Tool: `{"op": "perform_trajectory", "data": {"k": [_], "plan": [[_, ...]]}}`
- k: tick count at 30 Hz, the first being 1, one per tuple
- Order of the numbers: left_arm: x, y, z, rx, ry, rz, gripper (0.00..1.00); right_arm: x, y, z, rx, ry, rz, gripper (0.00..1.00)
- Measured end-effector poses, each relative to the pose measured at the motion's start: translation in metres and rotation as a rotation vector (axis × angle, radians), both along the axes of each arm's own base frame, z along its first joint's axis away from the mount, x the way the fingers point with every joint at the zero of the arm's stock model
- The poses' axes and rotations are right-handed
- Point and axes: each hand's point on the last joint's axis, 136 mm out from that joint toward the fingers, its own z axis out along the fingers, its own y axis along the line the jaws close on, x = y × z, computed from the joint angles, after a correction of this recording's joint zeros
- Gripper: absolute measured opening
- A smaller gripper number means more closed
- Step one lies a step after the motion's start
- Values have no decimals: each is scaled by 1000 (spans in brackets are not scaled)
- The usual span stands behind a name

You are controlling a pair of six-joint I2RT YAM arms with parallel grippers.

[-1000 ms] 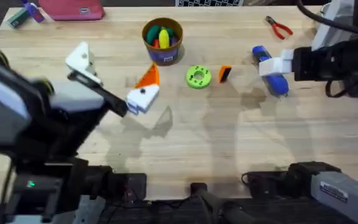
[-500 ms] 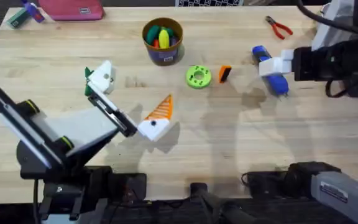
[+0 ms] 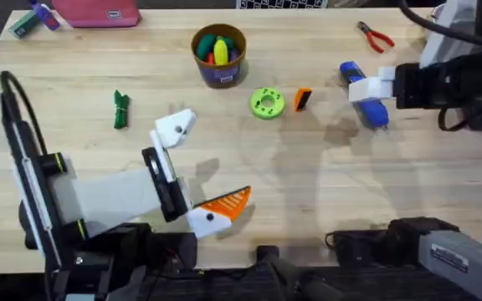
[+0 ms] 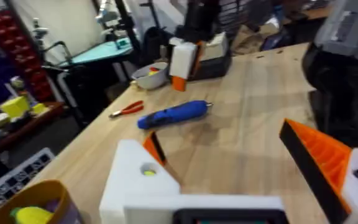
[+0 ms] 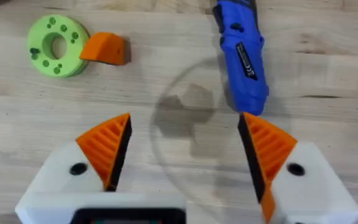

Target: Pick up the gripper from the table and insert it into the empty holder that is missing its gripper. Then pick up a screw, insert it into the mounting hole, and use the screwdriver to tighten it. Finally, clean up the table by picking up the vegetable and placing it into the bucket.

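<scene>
Several colourful toys fill the bucket (image 3: 218, 58).

The left arm extends from its lower-left base toward the table's near centre, its white two-finger gripper (image 3: 192, 171) spread wide. One white angular plastic finger block (image 3: 175, 128) carries no pad; the other finger carries an orange ribbed wedge pad (image 3: 227, 203). The right arm reaches in from the right edge. Its white gripper (image 5: 182, 158) is held low above the tabletop, both orange ribbed pads (image 5: 107, 144) set apart.
</scene>
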Motion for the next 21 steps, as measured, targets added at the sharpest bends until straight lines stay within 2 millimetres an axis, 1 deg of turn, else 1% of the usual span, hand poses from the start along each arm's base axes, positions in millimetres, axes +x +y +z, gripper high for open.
{"op": "perform_trajectory", "data": {"k": [10, 17, 21], "plan": [[-19, -6, -10, 23, 54, -123, 986, 0, 0, 0, 0, 0, 0, 993], [-25, -7, -36, 13, 290, -164, 985, 0, 0, 0, 0, 0, 0, 993], [-26, -7, -41, 10, 335, -168, 986, 0, 0, 0, 0, 0, 0, 994]]}}
